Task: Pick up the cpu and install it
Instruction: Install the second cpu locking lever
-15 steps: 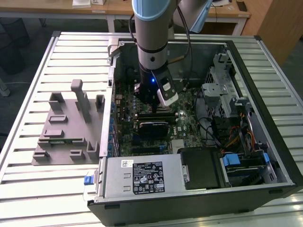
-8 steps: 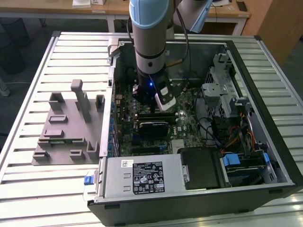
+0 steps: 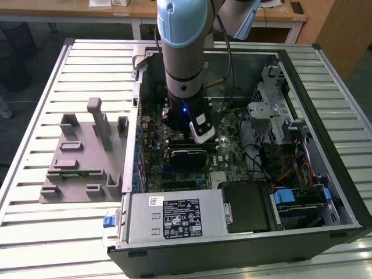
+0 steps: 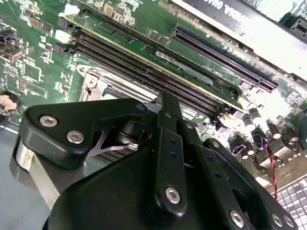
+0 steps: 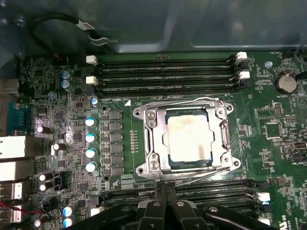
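Hanging over the open computer case (image 3: 302,116), the arm is reaching down toward the green motherboard (image 5: 72,96) with its gripper (image 5: 165,203) lowered inside.

Item: gripper. Its black fingers (image 5: 160,206) are lying pressed together with no gap showing in the first wrist view, and they are holding nothing; the tips are sitting just beside the nearer edge of the socket frame (image 5: 148,139). In the second wrist view the gripper (image 4: 165,103) is showing as black linkage over the memory slots (image 4: 144,62).

Item: cpu (image 5: 188,138). It is lying flat and square inside the silvery socket frame, just ahead of the fingertips, its metal top facing up; whether the tips are touching the frame cannot be told.

Item: empty memory slots (image 5: 163,76), running in parallel rows beyond the cpu, with more rows beneath the gripper.

Item: black card (image 3: 189,157), sitting in the case below the arm in the exterior view.

Item: grey fixture block (image 3: 81,157), standing on the slatted tabletop (image 3: 35,116) well apart from the gripper, toward the exterior view's left.
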Controlling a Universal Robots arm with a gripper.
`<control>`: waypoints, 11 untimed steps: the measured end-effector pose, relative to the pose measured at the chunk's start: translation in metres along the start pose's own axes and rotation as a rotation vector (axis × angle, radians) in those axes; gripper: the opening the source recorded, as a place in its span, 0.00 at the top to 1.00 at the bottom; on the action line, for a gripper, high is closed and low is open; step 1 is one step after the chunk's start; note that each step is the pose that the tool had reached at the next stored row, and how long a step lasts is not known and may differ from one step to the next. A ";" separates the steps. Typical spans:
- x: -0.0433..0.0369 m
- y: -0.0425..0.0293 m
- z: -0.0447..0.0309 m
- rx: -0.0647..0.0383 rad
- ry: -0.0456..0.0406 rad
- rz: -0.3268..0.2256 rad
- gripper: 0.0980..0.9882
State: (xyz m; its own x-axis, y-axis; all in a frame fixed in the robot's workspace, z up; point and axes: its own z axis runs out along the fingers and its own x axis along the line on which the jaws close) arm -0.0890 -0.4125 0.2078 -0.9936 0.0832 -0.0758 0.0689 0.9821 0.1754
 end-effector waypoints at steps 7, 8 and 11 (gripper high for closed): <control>0.0006 -0.0064 0.0021 -0.053 0.0037 0.005 0.99; 0.0006 -0.0077 0.0026 -0.058 0.0041 0.005 0.99; 0.0006 -0.0118 0.0043 -0.071 0.0050 0.006 0.99</control>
State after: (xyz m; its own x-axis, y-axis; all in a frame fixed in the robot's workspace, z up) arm -0.0900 -0.4233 0.2015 -0.9936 0.0885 -0.0697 0.0690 0.9671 0.2447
